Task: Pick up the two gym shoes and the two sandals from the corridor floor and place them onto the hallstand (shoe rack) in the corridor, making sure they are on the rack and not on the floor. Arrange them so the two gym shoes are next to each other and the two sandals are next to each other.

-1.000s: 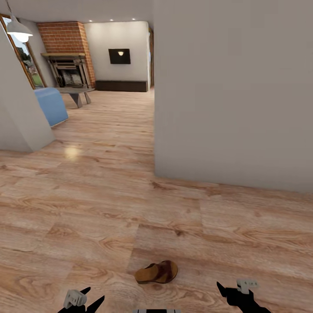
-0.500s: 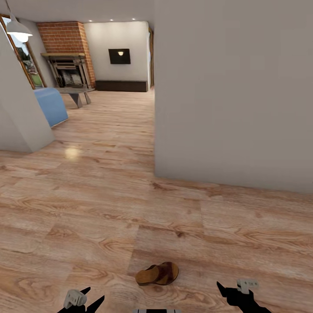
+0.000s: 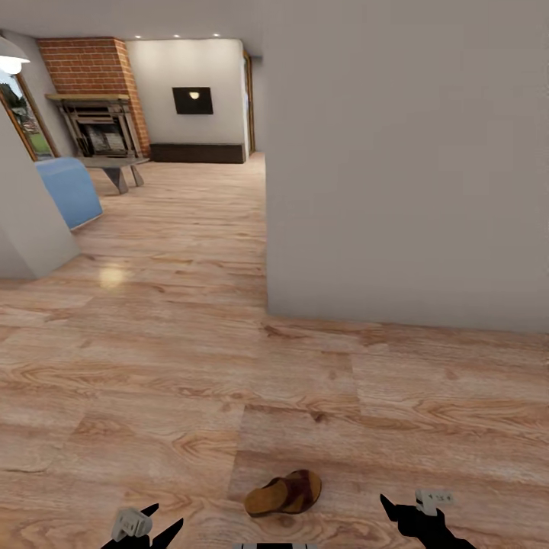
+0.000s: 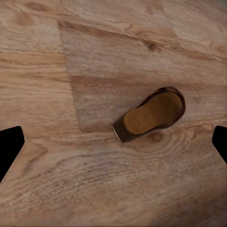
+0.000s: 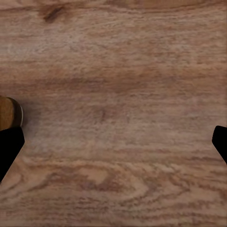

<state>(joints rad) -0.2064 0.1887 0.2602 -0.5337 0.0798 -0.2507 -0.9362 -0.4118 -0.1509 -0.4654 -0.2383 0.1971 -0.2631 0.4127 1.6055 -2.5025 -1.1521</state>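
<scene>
Camera has turned; sandal lies on the floor, both arms' jaws spread wide, empty.

Light wood-plank floor w/ grain and knots, glossy spot near pale wall corner. Big plain grey wall right of opening. Beyond opening: brick fireplace at far end, low bench just in front of it, blue seat nearer. Dark wall panel w/ small lamp right of fireplace, dark low unit beneath. Recessed ceiling lights above.
</scene>
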